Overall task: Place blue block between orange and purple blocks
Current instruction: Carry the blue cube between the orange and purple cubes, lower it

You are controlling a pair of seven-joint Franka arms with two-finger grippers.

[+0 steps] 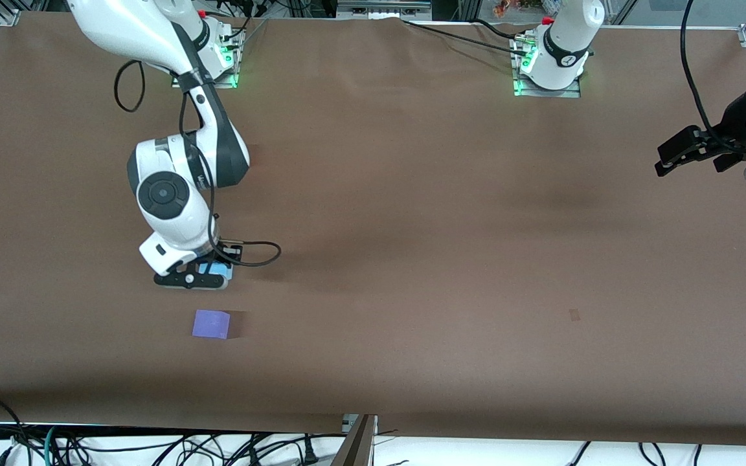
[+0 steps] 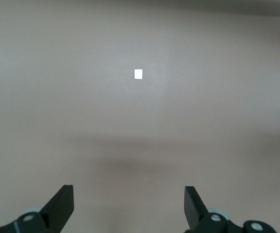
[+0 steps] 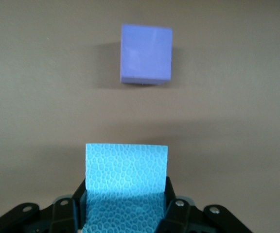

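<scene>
Blue block (image 3: 126,182) sits clenched between right gripper (image 1: 208,272) jaws; left gripper (image 2: 129,209) waits, jaws spread.

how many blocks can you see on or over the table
2. The blue block sits between the right pincer fingers. The purple block lies on the table, nearer the front camera. No orange block shows; the right arm may hide it.
</scene>
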